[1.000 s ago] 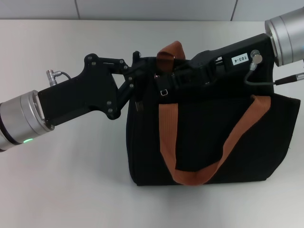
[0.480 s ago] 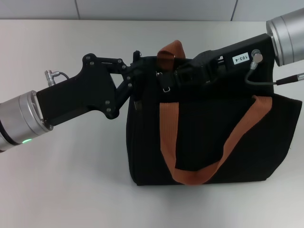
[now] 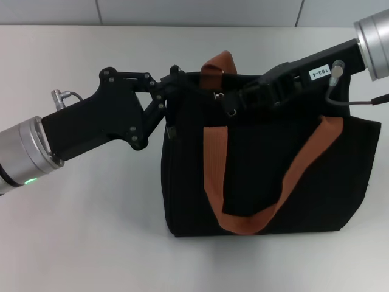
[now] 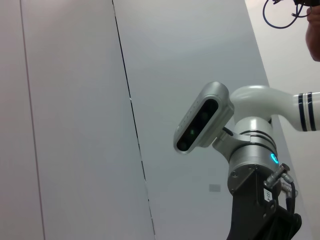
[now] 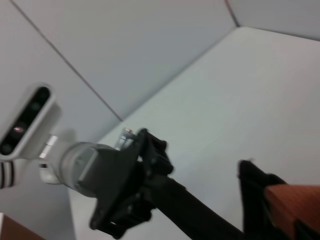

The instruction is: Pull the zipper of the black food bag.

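The black food bag [image 3: 267, 176] stands on the white table in the head view, its zip line along the top. My right gripper [image 3: 236, 100] reaches in from the right over the bag's top, shut on the zipper; its small silver pull tab [image 3: 231, 111] hangs just below the fingertips. My left gripper [image 3: 176, 84] comes in from the left and is shut on the bag's top left corner. The left gripper also shows in the right wrist view [image 5: 150, 150], next to an orange-brown strap [image 5: 292, 200].
One orange-brown handle [image 3: 214, 176] loops down the bag's front face and the other [image 3: 219, 66] sticks up behind the top. The white table [image 3: 79, 231] lies around the bag. A grey panelled wall [image 3: 182, 11] stands behind. The left wrist view shows my right arm.
My right gripper has moved to the right along the bag's top, and the silver pull tab has gone with it. My left gripper has stayed at the bag's left corner.
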Controlling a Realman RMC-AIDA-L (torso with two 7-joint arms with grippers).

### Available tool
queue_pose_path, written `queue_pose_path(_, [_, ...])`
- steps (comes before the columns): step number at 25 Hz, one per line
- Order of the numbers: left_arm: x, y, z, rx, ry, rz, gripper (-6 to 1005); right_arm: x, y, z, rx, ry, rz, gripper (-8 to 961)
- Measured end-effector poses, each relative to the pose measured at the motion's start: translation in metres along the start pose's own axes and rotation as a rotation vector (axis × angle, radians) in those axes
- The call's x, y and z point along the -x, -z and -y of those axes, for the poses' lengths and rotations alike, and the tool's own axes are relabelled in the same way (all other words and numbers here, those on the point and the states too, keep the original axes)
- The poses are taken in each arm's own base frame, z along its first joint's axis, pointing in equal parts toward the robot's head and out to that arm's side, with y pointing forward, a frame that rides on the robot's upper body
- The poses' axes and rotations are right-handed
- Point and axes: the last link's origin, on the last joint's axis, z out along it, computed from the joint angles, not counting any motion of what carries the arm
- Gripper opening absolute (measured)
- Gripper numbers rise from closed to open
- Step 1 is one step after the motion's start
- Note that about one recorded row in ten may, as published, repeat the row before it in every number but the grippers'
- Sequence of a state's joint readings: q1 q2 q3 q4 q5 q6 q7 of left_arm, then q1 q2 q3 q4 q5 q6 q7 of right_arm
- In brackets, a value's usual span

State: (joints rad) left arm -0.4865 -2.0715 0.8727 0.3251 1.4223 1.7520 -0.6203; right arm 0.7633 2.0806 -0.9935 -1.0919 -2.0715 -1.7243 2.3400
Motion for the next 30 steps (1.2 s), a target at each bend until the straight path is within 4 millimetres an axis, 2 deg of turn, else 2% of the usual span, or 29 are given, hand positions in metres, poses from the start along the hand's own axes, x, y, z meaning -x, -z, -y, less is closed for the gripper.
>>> queue_pose_path(14, [0.001, 0.007, 0.004, -0.042, -0.005, 0.008, 70, -0.014, 0.030, -0.003, -0.144, -0.064, -0.007, -2])
queue_pose_path(30, [0.002, 0.010, 0.011, -0.085, -0.015, 0.026, 75, -0.051, 0.086, 0.001, -0.252, -0.152, 0.104, 14])
